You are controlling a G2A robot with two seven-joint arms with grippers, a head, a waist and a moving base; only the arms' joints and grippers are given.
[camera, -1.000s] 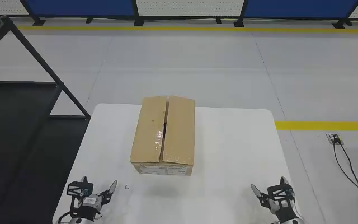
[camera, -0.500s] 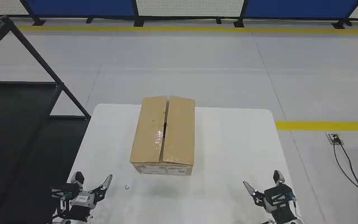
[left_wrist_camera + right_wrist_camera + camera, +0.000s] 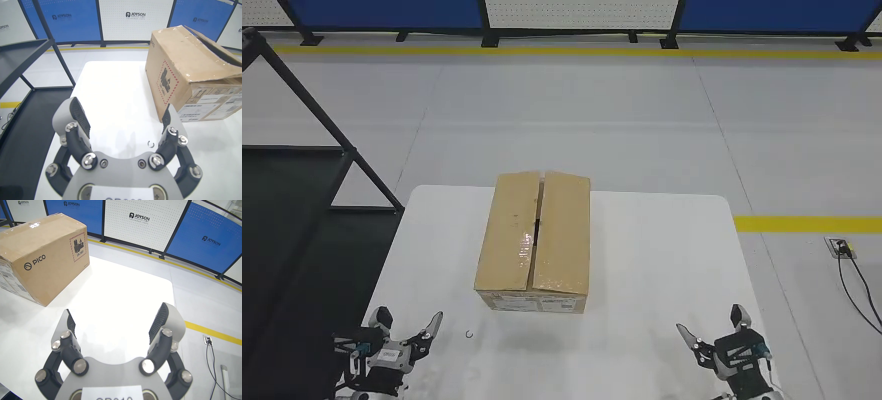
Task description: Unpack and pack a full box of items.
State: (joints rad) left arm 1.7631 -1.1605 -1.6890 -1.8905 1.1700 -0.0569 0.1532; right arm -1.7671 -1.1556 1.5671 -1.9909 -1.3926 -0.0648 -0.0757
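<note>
**Box closed, both grippers spread at the table's near edge: the flaps come first**

The cardboard box (image 3: 534,240) sits in the middle of the white table (image 3: 662,280), its long side running from the near edge toward the far edge. Its two top flaps (image 3: 562,230) meet along a centre seam. In the left wrist view one flap appears to stand slightly proud of the other, leaving a dark slit. Glossy tape shows on top, and whether it seals the seam cannot be told.

The left gripper (image 3: 407,322) hangs over the near left corner with its jaws wide apart and nothing between them. The right gripper (image 3: 710,325) hangs at the near right corner, equally spread and empty. Both are well apart from the box. A small metal ring (image 3: 470,334) lies on the table just beside the left gripper, toward the box's near left corner.

The task has barely begun, and the step in hand is judged to be opening the box. To do it well, each arm should likely approach from its own side. One fingertip should slip into the slit at the seam, rather than pressing down on the top and closing the gap. Each flap should fold outward fully so it does not spring back. The other arm may need to steady the box, since it could slide on the smooth table. The ring is best avoided.
</note>
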